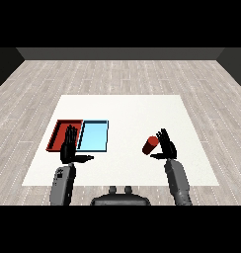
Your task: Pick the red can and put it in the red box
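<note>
While the red can [150,145] lies tilted right of centre on the white counter [127,111] | right hand [167,147] just beside it, fingers straight, holding nothing | left hand [69,146] released, over the red tray [57,134] | light blue tray [94,136] adjoining, well apart from the can.

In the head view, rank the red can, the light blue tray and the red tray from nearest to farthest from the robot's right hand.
From the right hand:
1. Red can, right beside the hand, on its left.
2. Light blue tray, left of the can, mid-table.
3. Red tray, farthest left, partly behind the left hand.
</note>
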